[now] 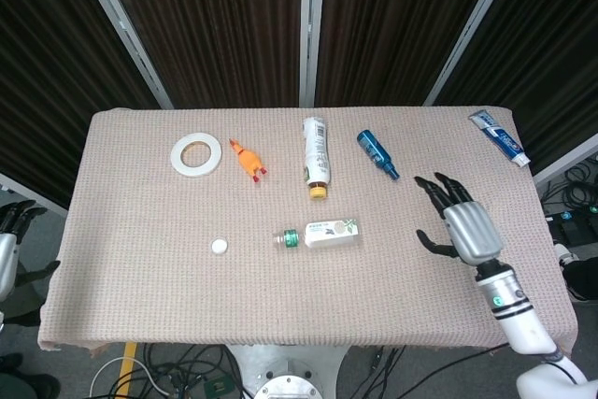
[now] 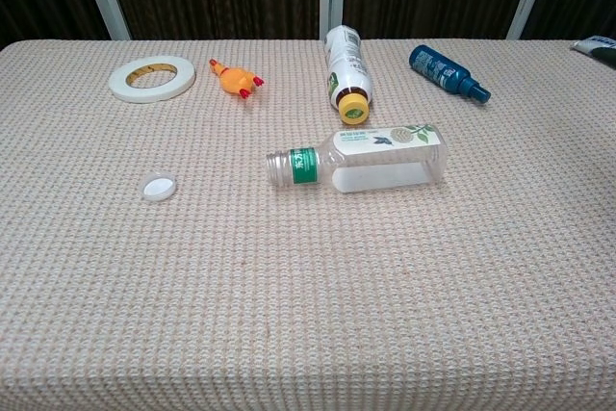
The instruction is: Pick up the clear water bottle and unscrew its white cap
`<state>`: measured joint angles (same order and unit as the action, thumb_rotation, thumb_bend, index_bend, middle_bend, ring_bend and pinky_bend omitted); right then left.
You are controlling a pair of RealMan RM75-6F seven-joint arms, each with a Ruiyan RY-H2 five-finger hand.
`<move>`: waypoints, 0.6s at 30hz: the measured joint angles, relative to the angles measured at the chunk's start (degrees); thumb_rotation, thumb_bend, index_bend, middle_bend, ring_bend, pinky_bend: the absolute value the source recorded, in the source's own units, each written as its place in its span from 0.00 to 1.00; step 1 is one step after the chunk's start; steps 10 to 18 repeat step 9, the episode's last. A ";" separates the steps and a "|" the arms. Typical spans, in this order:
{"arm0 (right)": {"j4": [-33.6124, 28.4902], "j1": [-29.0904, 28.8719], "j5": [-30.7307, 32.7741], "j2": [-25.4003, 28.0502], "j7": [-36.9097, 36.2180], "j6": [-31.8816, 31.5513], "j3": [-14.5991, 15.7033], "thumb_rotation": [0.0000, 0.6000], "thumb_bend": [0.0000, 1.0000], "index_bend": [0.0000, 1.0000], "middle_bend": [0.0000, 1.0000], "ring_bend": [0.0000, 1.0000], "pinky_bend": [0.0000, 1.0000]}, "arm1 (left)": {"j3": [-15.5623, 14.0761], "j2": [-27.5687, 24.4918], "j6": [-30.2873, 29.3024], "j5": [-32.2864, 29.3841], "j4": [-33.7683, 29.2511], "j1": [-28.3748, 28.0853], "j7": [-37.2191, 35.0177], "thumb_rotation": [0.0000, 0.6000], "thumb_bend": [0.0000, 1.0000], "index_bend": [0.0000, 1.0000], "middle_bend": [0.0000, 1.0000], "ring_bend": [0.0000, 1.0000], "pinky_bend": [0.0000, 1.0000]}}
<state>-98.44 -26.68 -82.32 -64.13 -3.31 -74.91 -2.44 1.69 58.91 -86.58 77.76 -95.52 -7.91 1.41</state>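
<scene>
Near the middle of the counter (image 1: 140, 221) the clear bottle (image 1: 320, 235) lies on its side, long axis left to right, open neck pointing left. Its white cap (image 1: 219, 246) rests apart, further left, so the unscrewing looks done. At lower right, the right robot hand (image 1: 460, 223) hovers with fingers spread, empty, away from the bottle. The left robot hand (image 1: 9, 245) sits at the far left edge, fingers apart.

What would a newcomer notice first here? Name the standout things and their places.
The clear water bottle lies on its side mid-table, neck open, its white cap lying apart to the left. The right hand hovers over the table's right side with fingers spread, holding nothing; the left hand hangs off the table's left edge.
</scene>
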 measured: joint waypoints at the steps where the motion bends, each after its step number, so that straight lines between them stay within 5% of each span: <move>1: -0.05 1.32 -0.72 1.01 -0.88 -1.20 0.53 1.00 0.28 0.02 0.16 0.04 0.11 | -0.40 -0.12 -0.59 0.21 -0.48 0.72 0.45 1.00 0.07 0.24 0.14 0.10 0.04; 8: -0.69 8.61 -4.34 3.34 -2.72 -8.04 3.19 1.00 0.28 0.05 0.16 0.04 0.11 | -1.49 1.04 -5.88 1.02 -4.37 5.20 3.89 1.00 0.07 0.24 0.14 0.10 0.04; 18: -0.87 9.02 -4.63 3.40 -2.57 -8.22 3.35 1.00 0.28 0.05 0.16 0.04 0.11 | -1.53 1.57 -6.36 1.24 -4.82 5.62 4.47 1.00 0.07 0.24 0.14 0.10 0.04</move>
